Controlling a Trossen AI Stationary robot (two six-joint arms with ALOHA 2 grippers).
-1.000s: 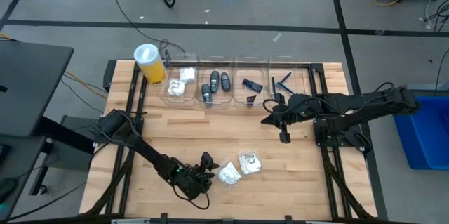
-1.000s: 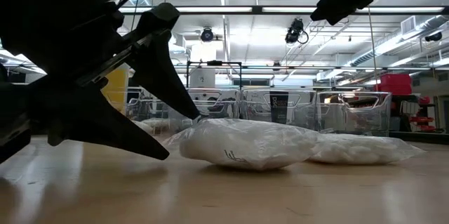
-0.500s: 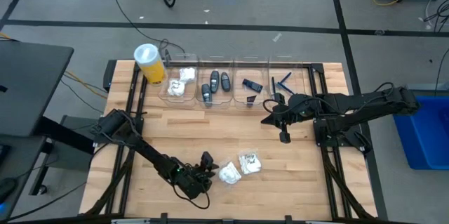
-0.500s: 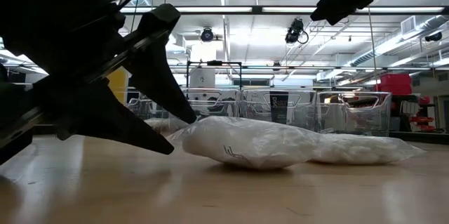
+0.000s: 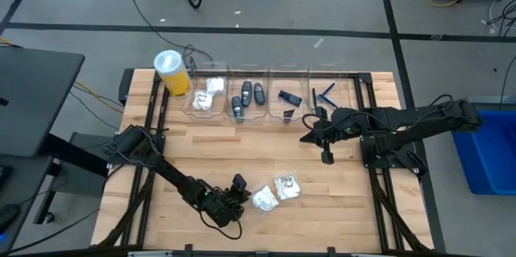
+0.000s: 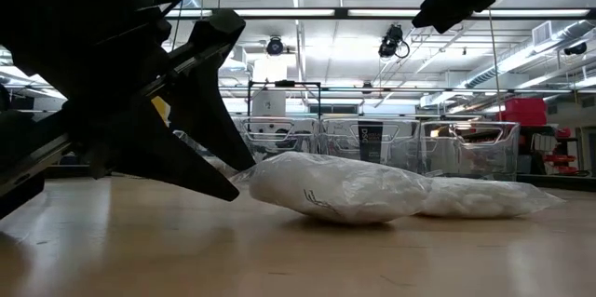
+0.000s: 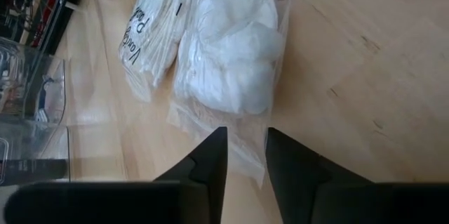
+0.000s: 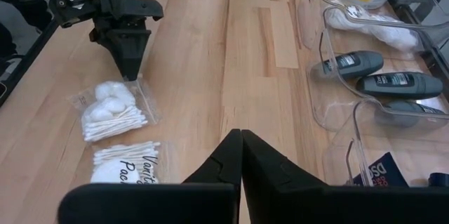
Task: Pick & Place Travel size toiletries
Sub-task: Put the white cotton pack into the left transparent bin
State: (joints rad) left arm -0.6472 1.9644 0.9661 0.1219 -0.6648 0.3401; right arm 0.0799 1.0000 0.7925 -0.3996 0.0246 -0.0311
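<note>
Two small white plastic packets lie flat on the wooden table near its near edge. One packet [image 5: 264, 200] [image 7: 235, 62] [image 6: 335, 190] is right in front of my left gripper [image 5: 242, 195] [image 7: 245, 136]. The second packet [image 5: 285, 187] [image 7: 158, 34] touches it on the far right. My left gripper is low over the table and narrowly open, with its fingertips above and below the first packet's clear edge. My right gripper [image 5: 326, 158] [image 8: 240, 134] is shut, holds nothing and hangs above the table's middle right. My left gripper comes level from the table's left at the first packet's clear plastic edge [image 7: 242, 155], which reaches into the gap between the fingertips. I cannot tell whether the fingers touch it. The packet lies on the table.
Clear bins stand in a row along the far edge. They hold white packets [image 5: 205, 96], dark grey oval pieces [image 5: 247, 96], dark rectangular pieces [image 5: 289, 98] and blue razors [image 5: 324, 93]. A tall yellow cylinder [image 5: 172, 72] with a white lid stands at the far left. Bare wood lies between the arms.
My left gripper has crept toward the table's right, up to the first packet. The gap between its fingertips has narrowed around the packet's edge. The packet has shifted slightly rightward.
</note>
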